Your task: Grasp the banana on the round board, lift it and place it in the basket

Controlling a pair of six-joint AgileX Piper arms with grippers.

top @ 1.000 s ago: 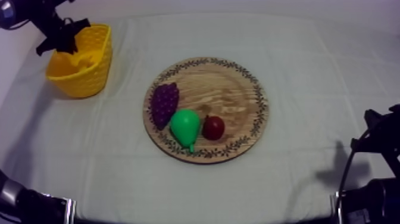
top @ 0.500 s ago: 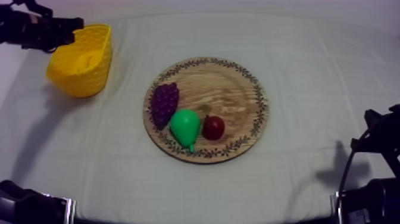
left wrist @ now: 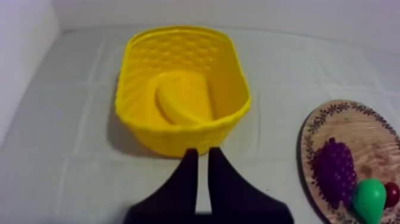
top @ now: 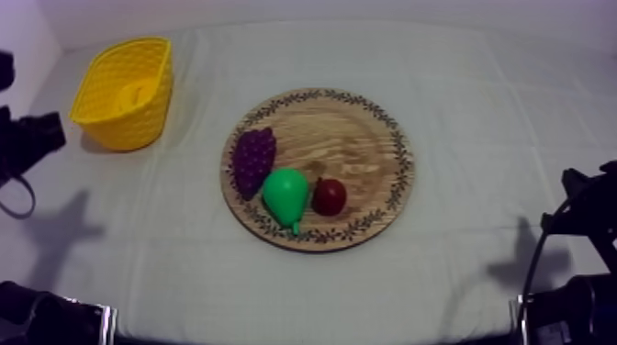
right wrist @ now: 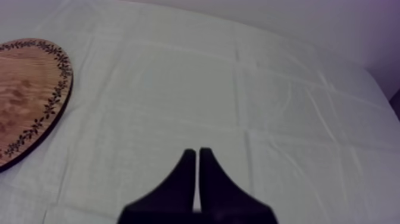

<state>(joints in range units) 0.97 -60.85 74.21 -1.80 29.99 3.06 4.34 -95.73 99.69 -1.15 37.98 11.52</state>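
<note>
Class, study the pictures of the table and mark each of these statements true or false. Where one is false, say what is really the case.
1. The banana lies inside the yellow basket. True.
2. On the wooden board, the pear lies between the grapes and the small red fruit. True.
3. The yellow basket stands on the wooden board. False: it stands on the cloth, apart from the wooden board.
4. The right hand holds the small red fruit. False: its fingers lie together on nothing, over bare cloth.
</note>
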